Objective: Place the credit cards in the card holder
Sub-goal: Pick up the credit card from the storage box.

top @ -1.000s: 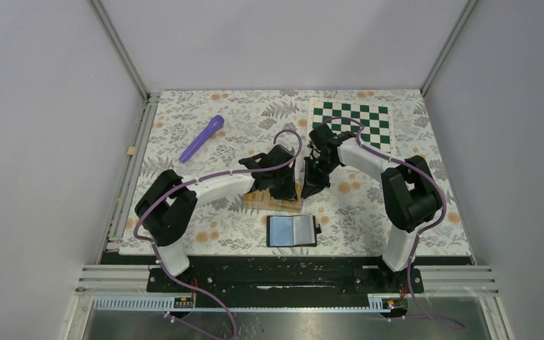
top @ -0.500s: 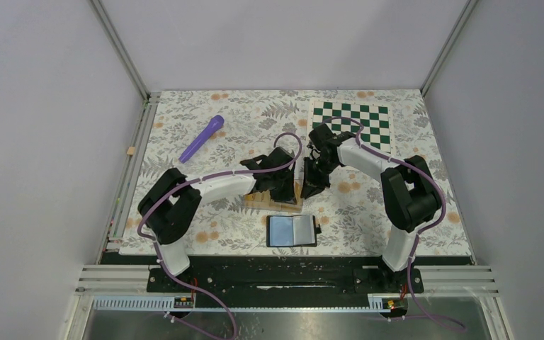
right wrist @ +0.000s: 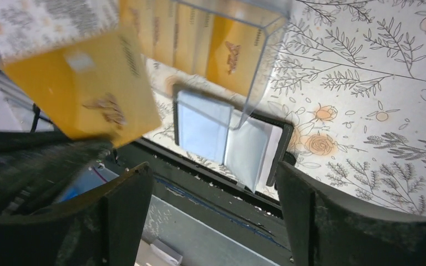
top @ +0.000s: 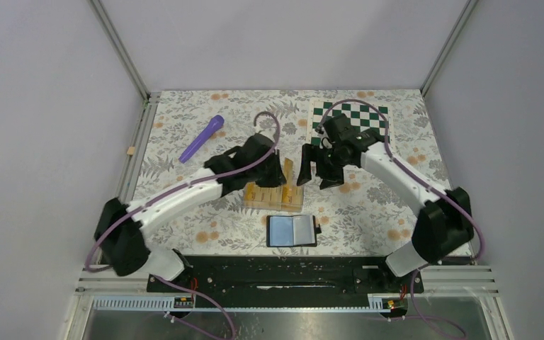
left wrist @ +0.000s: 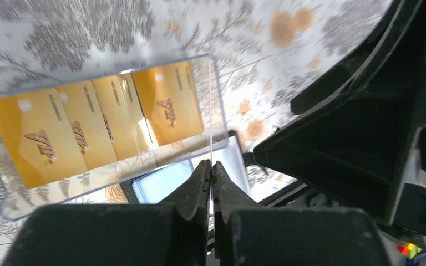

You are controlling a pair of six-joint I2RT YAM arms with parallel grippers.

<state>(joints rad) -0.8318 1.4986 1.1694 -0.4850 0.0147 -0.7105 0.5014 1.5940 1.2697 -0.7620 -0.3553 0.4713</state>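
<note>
Cards (left wrist: 89,127) lie flat in the box (left wrist: 5,194) as an overlapping row of four, the row running left to right. One card (top: 288,170) is out of the box, pinched along one edge between the closed fingers of the left gripper (top: 278,175). From the left wrist it shows only as a thin line rising from the fingertips. It stands on edge over the far side of the box, toward the right end. From above it is a narrow strip running near to far, with its printed face turned right, toward the right gripper (top: 317,167). That gripper's jaws are spread wide and grip nothing; the card sits just left of them, not between them.

Left arm stretches long from the near left, diagonally to the middle of the table (top: 212,219), with its wrist bent down over the box. Right arm reaches from the near right toward the far left, its gripper tipped down and facing left.

Card holder (top: 292,230) lies open and flat just near of the box, pockets up, its long axis left to right.
</note>
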